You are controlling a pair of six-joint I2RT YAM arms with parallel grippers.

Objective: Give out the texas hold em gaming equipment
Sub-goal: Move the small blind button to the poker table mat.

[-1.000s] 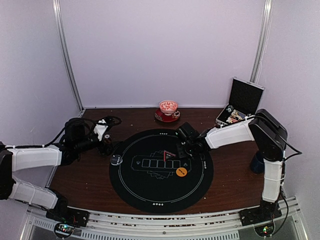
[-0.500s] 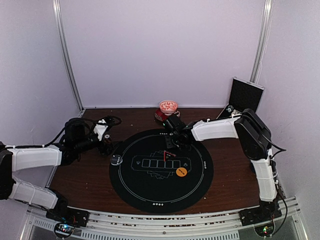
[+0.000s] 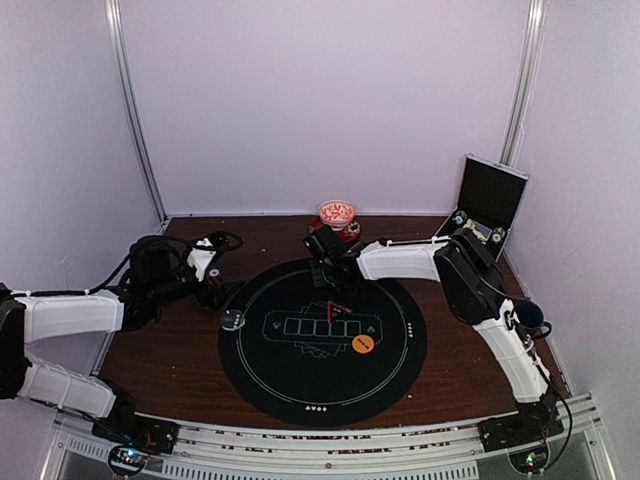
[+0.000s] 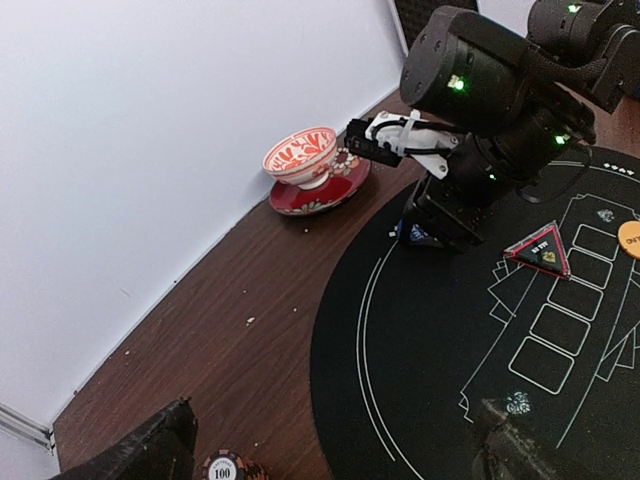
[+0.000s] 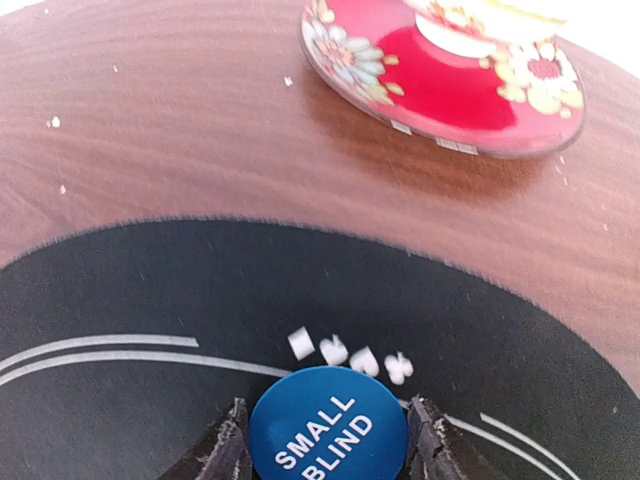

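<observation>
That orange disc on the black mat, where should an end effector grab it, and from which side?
Probably its rim, on opposite edges, coming straight down: the orange disc lies flat on the black mat, leaving only the edge to pinch.

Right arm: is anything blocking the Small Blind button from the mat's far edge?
Nothing visible. The Small Blind button sits between the right fingers over bare mat. The red saucer lies beyond, off the mat.

Round black mat (image 3: pixel 300 390) with white printed outlines is lying in the middle of the brown table (image 3: pixel 160 340). A red-patterned bowl (image 4: pixel 300 155) is sitting on a red floral saucer (image 5: pixel 420 95) just beyond the mat's far edge, by the back wall. A black case (image 3: pixel 492 195) is standing open at the far right corner.
</observation>
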